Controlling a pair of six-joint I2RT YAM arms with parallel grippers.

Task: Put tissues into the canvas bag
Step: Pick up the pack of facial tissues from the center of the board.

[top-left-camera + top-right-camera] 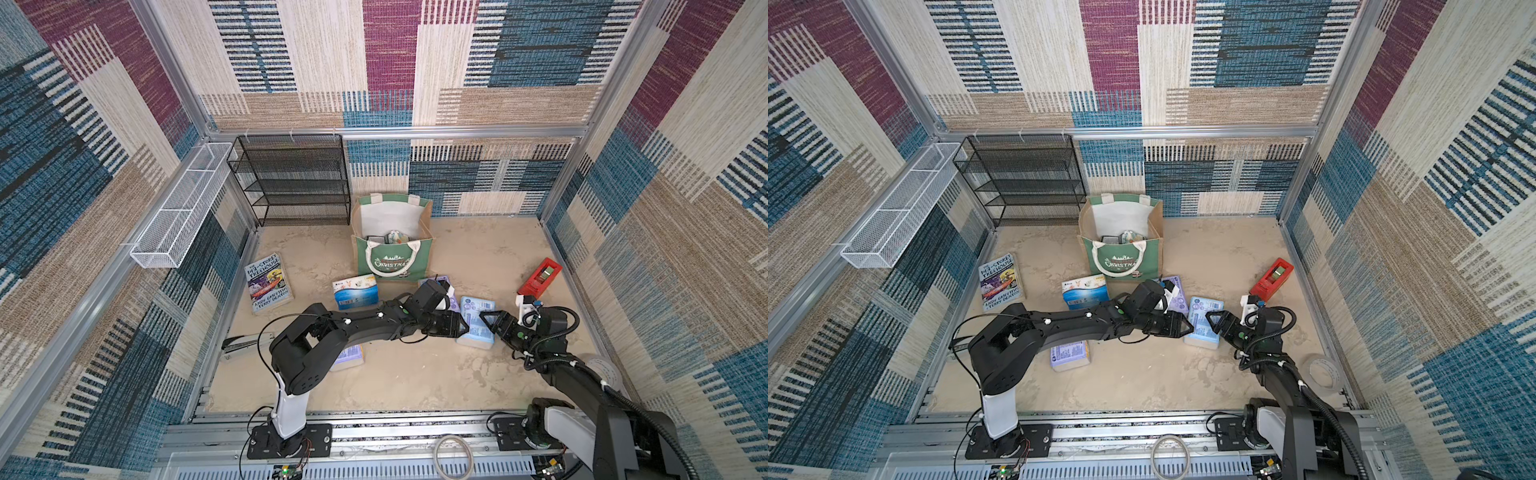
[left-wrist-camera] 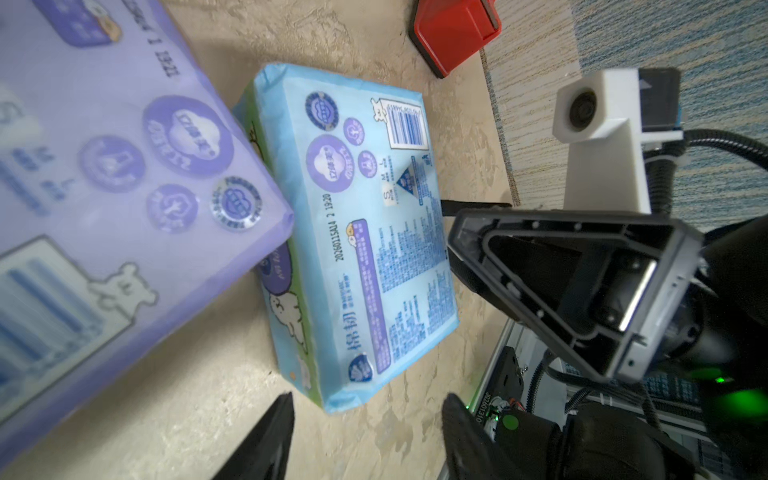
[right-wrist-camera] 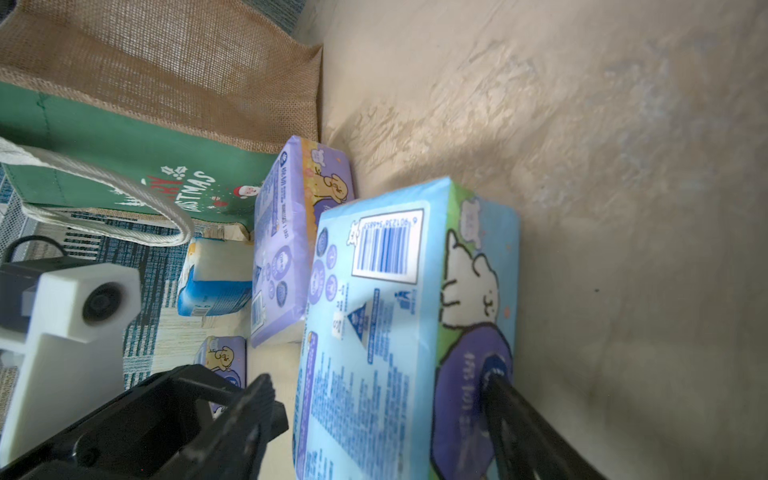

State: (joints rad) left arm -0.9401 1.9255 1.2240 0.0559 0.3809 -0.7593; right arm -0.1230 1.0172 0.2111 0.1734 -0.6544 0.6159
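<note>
Overhead, the canvas bag (image 1: 422,266) stands upright and open on the bench (image 1: 415,374), with packs (image 1: 392,237) showing in its mouth; their count cannot be told. All positions are given from this bag.

Light blue pack (image 1: 478,305): flat on the bench, in front of the bag and toward the robot's right.

Right gripper (image 1: 487,321): its fingers (image 3: 257,407) are spread around this pack, 1 against the pack's cartoon-printed side, the other just clear of the opposite edge.

Left gripper (image 1: 463,328): at the pack's other long edge, its fingers (image 2: 282,432) apart with nothing pinched between them.

Lavender pack (image 3: 286,249): between the bag's front corner and the light blue pack, just beside both.

Blue-white pack (image 1: 355,293): just in front of the bag, toward the robot's left.

2nd lavender pack (image 1: 1069,355): well in front of the bag, partly under the left arm (image 1: 1067,328).

Book (image 1: 268,282): flat on the bench, farther to the robot's left of the bag.
</note>
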